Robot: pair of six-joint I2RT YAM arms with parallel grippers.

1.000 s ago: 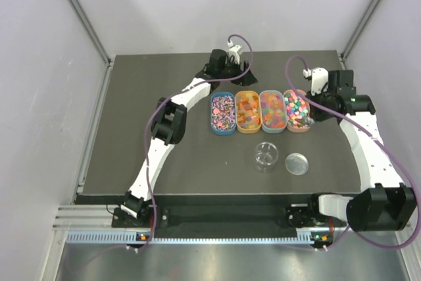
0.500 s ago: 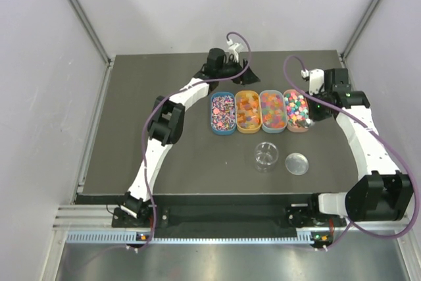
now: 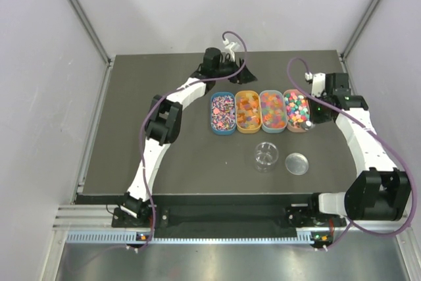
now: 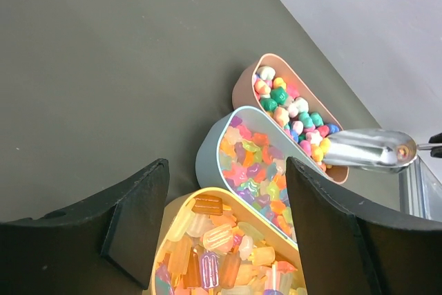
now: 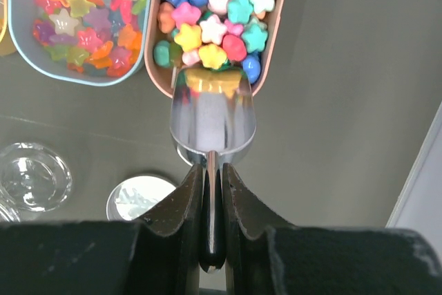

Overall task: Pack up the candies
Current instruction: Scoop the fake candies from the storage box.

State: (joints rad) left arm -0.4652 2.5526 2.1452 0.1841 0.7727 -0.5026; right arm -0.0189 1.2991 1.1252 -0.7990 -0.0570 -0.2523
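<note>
Dark grey matte table (image 3: 164,156). Right gripper (image 5: 210,176) clamps the silver metal scoop (image 5: 210,119) by its handle; scoop lip just ahead, touching pastel multicoloured candies (image 5: 214,29) in the pink oval tray (image 4: 242,88). Left gripper (image 4: 226,170) hangs open (empty). Best to drive forward shallow, level before lifting, else spills.

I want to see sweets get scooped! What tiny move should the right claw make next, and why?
Probably nudge the silver metal scoop forward into the multicoloured candies. The right claw is shut on its handle, the scoop looks mostly empty, and its mouth sits at the near end of the peach oval tray.
</note>
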